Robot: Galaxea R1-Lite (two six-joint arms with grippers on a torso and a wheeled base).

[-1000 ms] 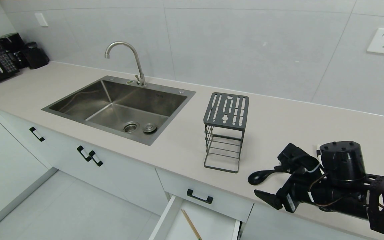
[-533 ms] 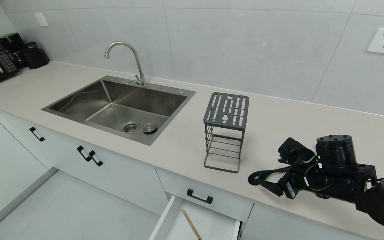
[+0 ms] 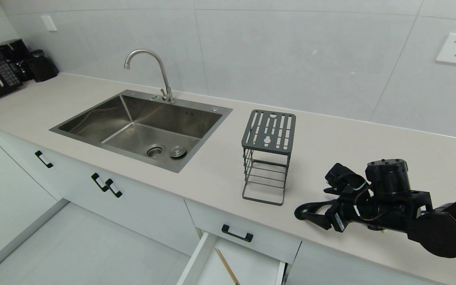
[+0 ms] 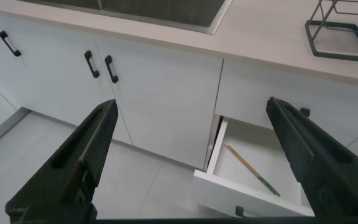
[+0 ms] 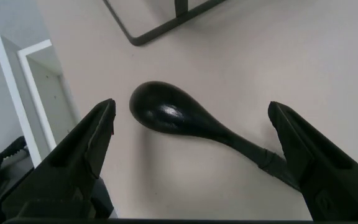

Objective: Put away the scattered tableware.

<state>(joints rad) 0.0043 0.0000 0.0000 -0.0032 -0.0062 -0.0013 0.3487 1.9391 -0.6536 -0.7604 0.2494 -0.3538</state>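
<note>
Because the right gripper [image 5: 190,113] sits spread wide around the black spoon [image 5: 204,127], lying flat on the counter [image 5: 291,56] near its front edge, a shallow pinch could skid it off the edge.

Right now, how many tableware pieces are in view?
3. A black spoon lies on the counter right of the wire rack; two thin chopsticks lie in the open drawer below. More may be hidden deeper inside.

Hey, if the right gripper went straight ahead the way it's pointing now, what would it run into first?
Most likely the black spoon lying on the countertop. It sits in line between the right gripper's open fingers. How far off it is remains unclear.
</note>
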